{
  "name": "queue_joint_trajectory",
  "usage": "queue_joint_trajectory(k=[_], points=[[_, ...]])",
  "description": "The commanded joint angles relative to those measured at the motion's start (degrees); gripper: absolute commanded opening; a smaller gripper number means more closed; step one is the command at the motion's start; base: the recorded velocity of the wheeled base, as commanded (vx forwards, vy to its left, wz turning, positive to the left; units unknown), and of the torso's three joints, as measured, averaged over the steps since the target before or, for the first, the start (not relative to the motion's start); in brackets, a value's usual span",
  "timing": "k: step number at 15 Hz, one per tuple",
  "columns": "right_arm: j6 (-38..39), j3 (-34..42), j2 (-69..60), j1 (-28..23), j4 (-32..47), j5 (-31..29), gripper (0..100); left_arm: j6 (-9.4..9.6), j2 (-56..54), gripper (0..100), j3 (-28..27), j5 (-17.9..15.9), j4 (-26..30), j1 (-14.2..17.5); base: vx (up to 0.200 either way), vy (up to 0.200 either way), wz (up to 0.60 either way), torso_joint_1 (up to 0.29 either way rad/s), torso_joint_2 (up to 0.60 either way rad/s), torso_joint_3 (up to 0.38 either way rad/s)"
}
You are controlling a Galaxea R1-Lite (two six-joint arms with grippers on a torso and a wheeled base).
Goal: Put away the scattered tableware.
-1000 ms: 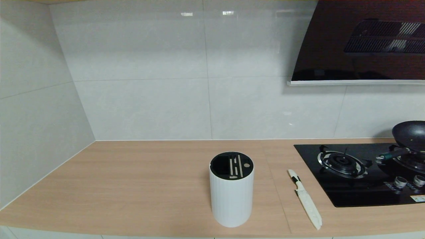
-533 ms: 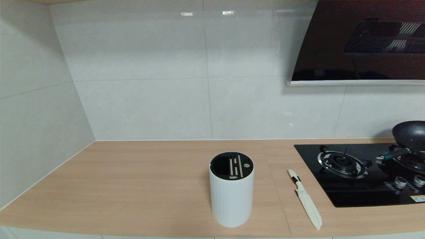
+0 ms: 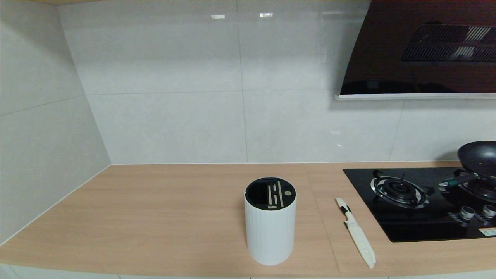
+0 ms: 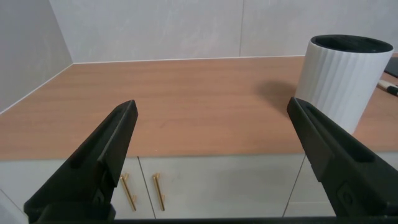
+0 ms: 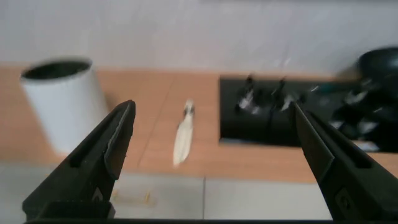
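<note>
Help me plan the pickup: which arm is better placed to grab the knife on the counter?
Right, probably. The knife lies right of the holder, beside the stove, straight ahead of the open right gripper. The left gripper faces counter on the holder's far side.

Nothing has shifted in the head view over the last second. The knife (image 3: 355, 231) and white holder (image 3: 270, 228) lie on the counter (image 3: 155, 217) as before.
</note>
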Motion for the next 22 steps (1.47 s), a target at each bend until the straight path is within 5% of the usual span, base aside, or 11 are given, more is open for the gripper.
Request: queue_joint_trajectory(k=[1,4,9,22], points=[[0.27,-7.42,29.68,3.55,-0.64,1.6,100,0.02,0.0,100,0.0,-0.02,0.02,0.04,0.0,0.0,0.0,0.0,0.0,0.0],[0.71,-14.1,50.69,8.38,-5.65,1.43,100,0.02,0.0,100,0.0,-0.02,0.02,-0.05,0.0,0.0,0.0,0.0,0.0,0.0],[0.62,-22.98,82.06,9.35,-21.64,0.81,100,0.02,0.0,100,0.0,-0.02,0.02,0.04,0.0,0.0,0.0,0.0,0.0,0.0],[2.73,-35.99,114.14,7.42,-31.57,0.72,100,-0.07,0.0,100,0.0,-0.02,0.02,0.04,0.0,0.0,0.0,0.0,0.0,0.0]])
